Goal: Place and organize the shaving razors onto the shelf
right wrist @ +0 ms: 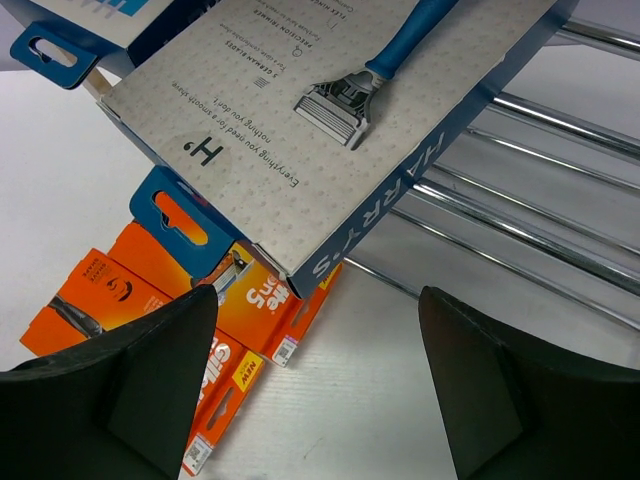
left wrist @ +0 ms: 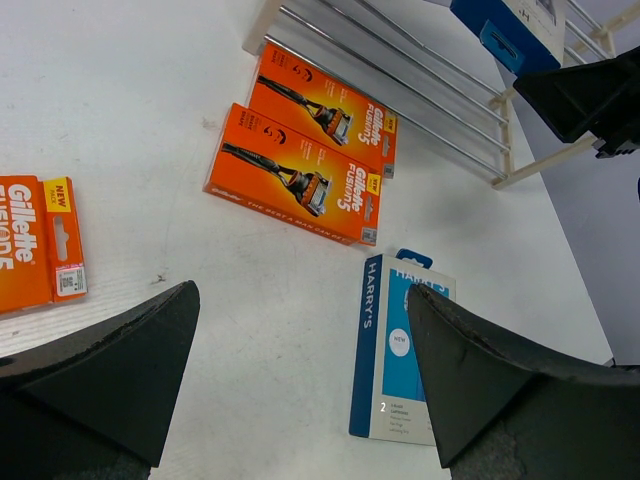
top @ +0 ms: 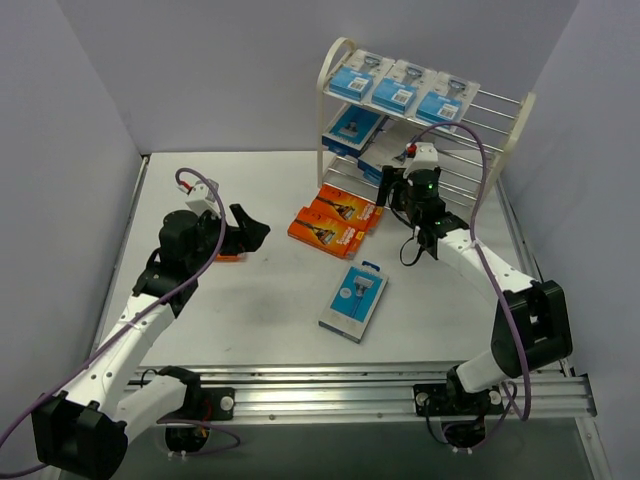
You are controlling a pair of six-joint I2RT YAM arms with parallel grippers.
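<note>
The cream shelf (top: 522, 125) stands at the back right, with three blue razor packs (top: 403, 88) on its top tier and more on the middle tier (top: 355, 125). Two orange razor boxes (top: 335, 220) lie side by side before it, and a blue-and-white pack (top: 354, 300) lies mid-table. A third orange box (left wrist: 35, 240) lies by my left gripper (top: 250, 228), which is open and empty above the table. My right gripper (top: 393, 190) is open and empty at the shelf's lower front. Just beyond its fingers, a grey pack (right wrist: 320, 110) juts from a tier over the orange boxes (right wrist: 230, 330).
Grey walls close in the table on the left, back and right. The shelf's chrome rods (right wrist: 540, 230) run close on the right of my right gripper. A metal rail (top: 350, 390) carrying both arm bases crosses the near edge.
</note>
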